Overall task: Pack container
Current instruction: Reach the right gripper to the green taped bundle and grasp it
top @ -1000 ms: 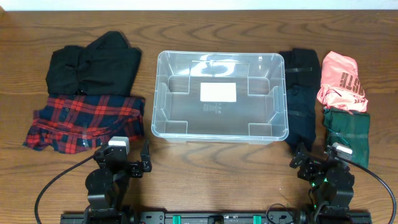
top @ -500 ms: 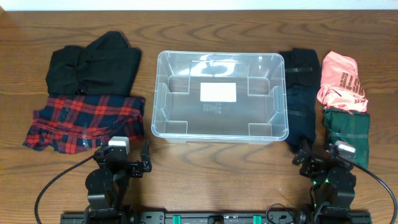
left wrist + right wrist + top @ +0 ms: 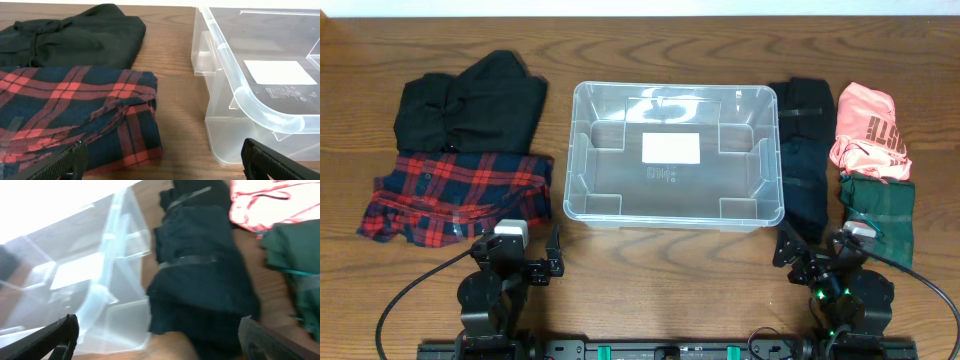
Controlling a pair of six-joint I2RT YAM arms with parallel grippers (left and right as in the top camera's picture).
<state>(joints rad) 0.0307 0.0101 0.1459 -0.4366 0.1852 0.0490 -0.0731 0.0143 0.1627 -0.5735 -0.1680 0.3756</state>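
Container (image 3: 620,170) of clear plastic, empty, at the centre of the overhead frame, with folded clothes on either side.
We judge it light, stiff and slick-walled, likely to slide on the wooden table (image 3: 650,270) if nudged; its rolled rim looks the best pinch, at a short side. Left gripper (image 3: 165,162) and right gripper (image 3: 160,335) both stand spread wide and hold nothing, low in the frame, near the red plaid shirt (image 3: 460,195) at left and the black folded garment (image 3: 805,165) at right.

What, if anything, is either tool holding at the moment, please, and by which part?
Nothing is held: the left tool and the right tool both stand open with nothing in them, neither touching the container.
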